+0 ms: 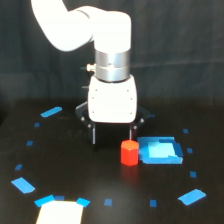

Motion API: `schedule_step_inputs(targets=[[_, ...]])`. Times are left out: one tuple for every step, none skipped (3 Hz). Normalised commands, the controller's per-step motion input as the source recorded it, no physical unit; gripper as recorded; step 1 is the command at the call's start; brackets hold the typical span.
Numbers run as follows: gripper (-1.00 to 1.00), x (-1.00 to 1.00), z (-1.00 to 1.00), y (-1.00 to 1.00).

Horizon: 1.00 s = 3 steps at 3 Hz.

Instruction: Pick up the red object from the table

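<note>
The red object (pixel 129 152), a stubby red-orange block, stands upright on the black table (pixel 75 170) a little to the exterior view's right of centre. My gripper (pixel 112 137) hangs from the white arm just behind it, pointing down, with its two thin dark fingers (pixel 93 134) spread wide and nothing between them. The block sits in front of and just below the finger on the exterior view's right, not between the two. I cannot tell how far the fingertips are above the table.
A flat blue square patch (pixel 160 151) lies right beside the block on the exterior view's right. A white patch (pixel 60 212) is at the front edge. Small blue tape marks (pixel 51 111) ring the work area.
</note>
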Motion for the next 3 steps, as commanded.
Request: schedule_step_inputs(targets=[[-1.0,0.2,-0.51,-0.49],[-1.0,-0.16,-0.44,-0.52],[-1.0,-0.75,-0.63,-1.0]])
